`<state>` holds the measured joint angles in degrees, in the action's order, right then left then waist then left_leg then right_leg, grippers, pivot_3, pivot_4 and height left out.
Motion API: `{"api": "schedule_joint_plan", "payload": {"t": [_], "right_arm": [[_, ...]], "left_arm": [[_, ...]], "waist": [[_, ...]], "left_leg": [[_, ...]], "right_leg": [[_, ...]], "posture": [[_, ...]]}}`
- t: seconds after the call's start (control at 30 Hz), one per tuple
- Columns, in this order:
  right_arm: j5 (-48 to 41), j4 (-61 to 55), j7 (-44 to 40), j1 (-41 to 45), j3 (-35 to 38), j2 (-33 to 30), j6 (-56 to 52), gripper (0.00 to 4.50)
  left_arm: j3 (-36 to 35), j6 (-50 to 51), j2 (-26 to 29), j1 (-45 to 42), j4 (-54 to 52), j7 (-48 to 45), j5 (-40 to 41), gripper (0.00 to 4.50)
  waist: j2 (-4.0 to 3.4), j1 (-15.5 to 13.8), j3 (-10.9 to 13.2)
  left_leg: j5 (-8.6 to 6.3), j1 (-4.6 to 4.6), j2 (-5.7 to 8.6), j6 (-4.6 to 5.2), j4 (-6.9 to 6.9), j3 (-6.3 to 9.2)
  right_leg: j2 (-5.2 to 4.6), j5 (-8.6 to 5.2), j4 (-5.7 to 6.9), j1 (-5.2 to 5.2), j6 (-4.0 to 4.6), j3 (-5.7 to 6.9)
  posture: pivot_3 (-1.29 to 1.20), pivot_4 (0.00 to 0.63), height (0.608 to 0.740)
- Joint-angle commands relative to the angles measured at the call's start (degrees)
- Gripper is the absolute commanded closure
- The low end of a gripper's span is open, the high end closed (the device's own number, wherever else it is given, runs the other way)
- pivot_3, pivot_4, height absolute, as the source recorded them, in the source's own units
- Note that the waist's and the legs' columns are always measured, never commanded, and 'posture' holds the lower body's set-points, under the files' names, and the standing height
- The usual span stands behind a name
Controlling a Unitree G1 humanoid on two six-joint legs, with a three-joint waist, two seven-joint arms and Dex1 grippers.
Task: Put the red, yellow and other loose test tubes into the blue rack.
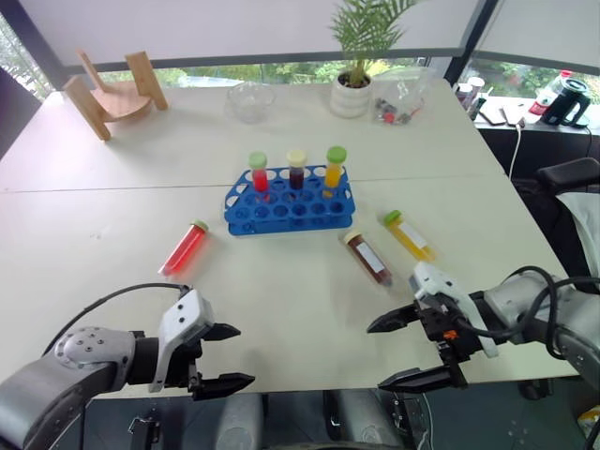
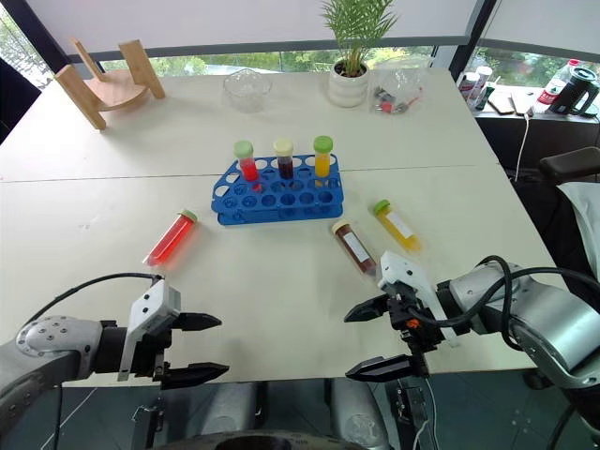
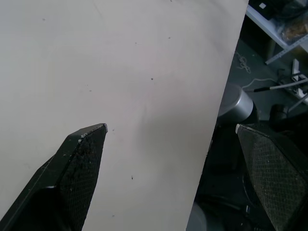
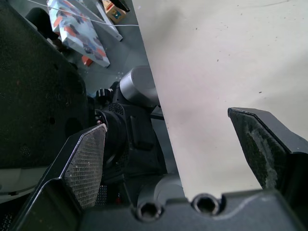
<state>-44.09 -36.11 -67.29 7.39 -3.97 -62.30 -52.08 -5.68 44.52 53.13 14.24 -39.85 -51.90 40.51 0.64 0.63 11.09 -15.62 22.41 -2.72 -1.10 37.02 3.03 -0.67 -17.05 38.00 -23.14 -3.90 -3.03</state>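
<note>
The blue rack [image 1: 289,202] stands mid-table with three capped tubes upright in its back row. A red test tube [image 1: 184,247] with a green cap lies to the rack's left. To its right lie a dark brown test tube [image 1: 367,257] with a cream cap and a yellow test tube [image 1: 408,234] with a green cap and white label. My left gripper [image 1: 228,356] hangs open over the table's near edge, nothing between its fingers. My right gripper [image 1: 397,350] is open too, near the front edge, below the brown tube.
A wooden stand [image 1: 112,92] sits at the far left corner. A clear glass bowl [image 1: 250,100], a potted plant [image 1: 353,89] and a clear bag [image 1: 401,98] line the far side. The table's front edge [image 3: 219,110] lies right under both grippers.
</note>
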Motion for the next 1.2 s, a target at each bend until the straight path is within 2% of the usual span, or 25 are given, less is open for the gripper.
{"api": "schedule_joint_plan", "payload": {"t": [0.03,0.37,0.6,0.73,0.83,0.93,1.03,1.1,1.2], "right_arm": [[-1.0,-2.5,0.6,-0.1,0.3,0.7,0.8,0.0],[1.7,-1.9,1.8,-1.3,-0.5,1.0,2.7,0.0],[2.7,1.1,0.7,-1.6,0.2,1.0,4.5,0.0],[5.4,3.0,0.3,-1.4,0.0,0.2,7.0,0.0],[4.3,4.2,0.0,0.4,1.8,-1.2,4.7,0.0],[1.4,6.2,0.8,5.6,6.0,-2.0,1.6,0.0],[-1.4,12.0,1.0,16.2,8.1,-2.6,-3.0,0.0],[3.0,20.2,0.7,26.0,4.2,-3.0,-3.9,0.0],[15.0,33.7,-0.3,40.3,-7.7,-1.6,-2.8,0.0]], "left_arm": [[0.5,-0.4,-0.5,-1.4,-0.4,0.3,0.1,0.06],[2.7,-0.3,-0.4,-4.7,0.8,0.2,-0.5,0.06],[4.9,-0.8,-4.0,-9.7,2.6,3.9,-2.5,0.06],[6.0,-0.8,-4.2,-10.7,3.8,3.6,-4.0,0.06],[6.6,-0.8,-4.2,-12.1,5.3,3.8,-5.3,0.06],[4.1,1.4,-5.8,-15.2,6.8,4.5,-2.2,0.06],[2.2,2.5,-4.4,-19.6,7.2,1.9,0.6,0.06],[2.3,1.8,-1.9,-23.6,7.5,-0.9,0.0,0.06],[2.9,-0.6,1.6,-29.3,8.7,-4.6,-1.7,0.06]], "waist": [[0.0,0.0,0.0],[0.0,0.0,0.0],[0.0,-0.1,0.0],[0.03,0.1,0.0],[0.03,0.1,0.0],[0.02,0.1,0.0],[0.0,0.2,0.0],[0.0,0.3,0.0],[0.0,0.3,0.0]], "left_leg": [[0.0,0.0,0.0,0.0,0.0,0.0],[0.0,0.0,0.0,0.0,0.0,0.0],[0.0,0.0,0.02,0.0,0.04,0.01],[0.0,0.0,0.02,0.0,0.06,0.01],[0.0,-0.02,0.01,0.0,0.03,0.03],[0.0,-0.01,0.01,0.0,0.05,0.04],[0.0,-0.01,0.01,0.0,0.12,0.01],[0.02,-0.02,0.02,-0.02,0.12,0.0],[0.02,-0.03,0.02,-0.03,0.07,-0.03]], "right_leg": [[0.0,0.0,0.0,0.0,-0.01,0.0],[0.01,0.08,0.01,0.0,-0.14,0.0],[0.0,0.08,0.01,0.04,-0.15,0.0],[0.01,0.1,0.02,0.04,-0.19,0.0],[0.03,0.11,0.06,0.02,-0.19,0.02],[0.04,0.11,0.08,0.02,-0.19,0.02],[0.02,0.12,0.09,0.03,-0.18,0.01],[0.02,0.12,0.09,0.03,-0.17,0.01],[0.03,0.09,0.08,-0.01,-0.11,0.01]], "posture": [[0.0,0.15,0.74],[0.0,0.15,0.74],[0.0,0.15,0.74],[0.0,0.15,0.74],[0.0,0.15,0.74],[0.0,0.15,0.74],[0.0,0.15,0.74],[0.0,0.15,0.74],[0.0,0.15,0.74]]}}
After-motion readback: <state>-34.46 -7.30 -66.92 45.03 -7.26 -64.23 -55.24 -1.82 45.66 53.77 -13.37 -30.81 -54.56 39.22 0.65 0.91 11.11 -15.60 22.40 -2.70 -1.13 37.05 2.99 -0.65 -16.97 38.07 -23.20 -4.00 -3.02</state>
